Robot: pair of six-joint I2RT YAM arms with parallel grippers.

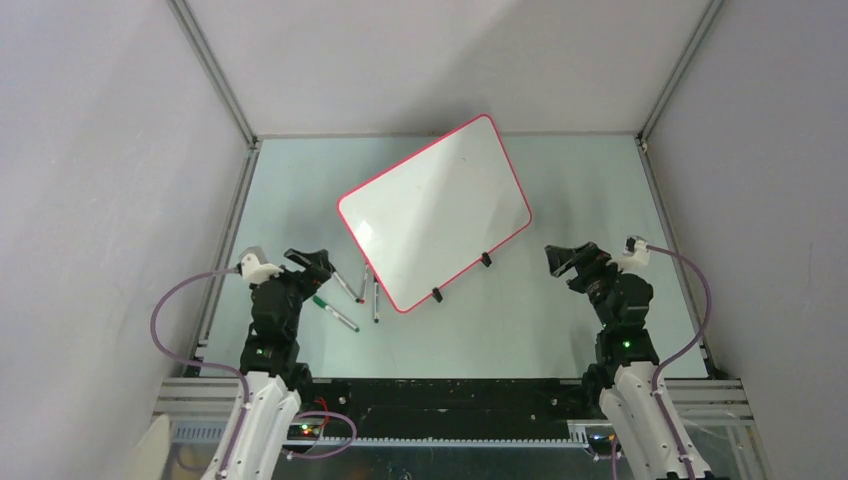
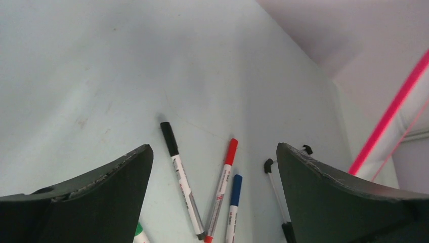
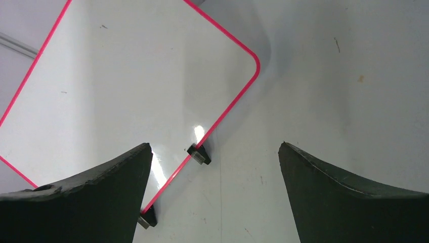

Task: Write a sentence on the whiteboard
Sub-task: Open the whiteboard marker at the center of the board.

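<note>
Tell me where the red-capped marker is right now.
In the left wrist view, the red-capped marker lies just ahead of the open left end effector, between the black-capped marker and the blue-capped marker, left of the whiteboard.

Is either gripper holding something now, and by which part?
Nothing is held: the left gripper and the right gripper both stand open and empty.

The whiteboard (image 1: 435, 212), glossy plain white with a red-pink rim, stands propped at a slant mid-table, its clip-footed long edge toward five o'clock.
</note>
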